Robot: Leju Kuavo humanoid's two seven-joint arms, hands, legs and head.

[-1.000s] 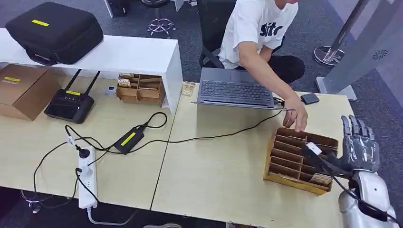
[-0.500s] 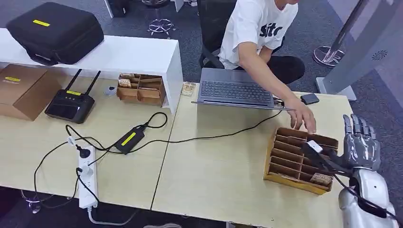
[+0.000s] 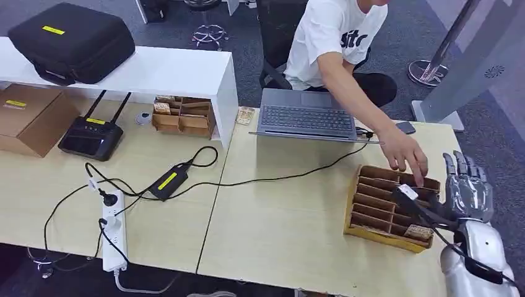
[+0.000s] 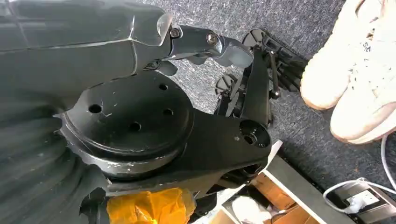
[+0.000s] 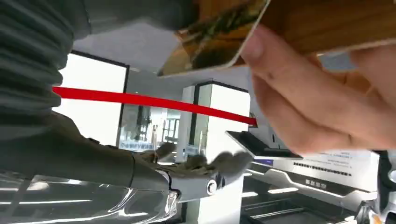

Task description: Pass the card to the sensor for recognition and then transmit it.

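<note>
My right hand (image 3: 468, 189) stands upright past the table's right edge, fingers apart and holding nothing; its fingers (image 5: 201, 164) show spread in the right wrist view. There a person's hand (image 5: 317, 107) holds a gold and green card (image 5: 217, 39) close to my hand. In the head view the person's hand (image 3: 410, 159) reaches over the far side of a cardboard organiser (image 3: 379, 210), just left of my right hand. A small dark device (image 3: 407, 127), perhaps the sensor, lies beyond the arm. My left hand's ribbed cover (image 4: 28, 177) shows, its fingers stretched out.
An open laptop (image 3: 306, 117) sits at the table's far side with the seated person behind it. A cable (image 3: 278, 179) runs across the middle to a power brick (image 3: 167, 182) and power strip (image 3: 113, 232). Left are a controller (image 3: 91, 136), a second organiser (image 3: 182, 116) and a cardboard box (image 3: 28, 117).
The person's hand has moved right along the organiser's far edge, closer to my right hand. My right hand has barely moved.
</note>
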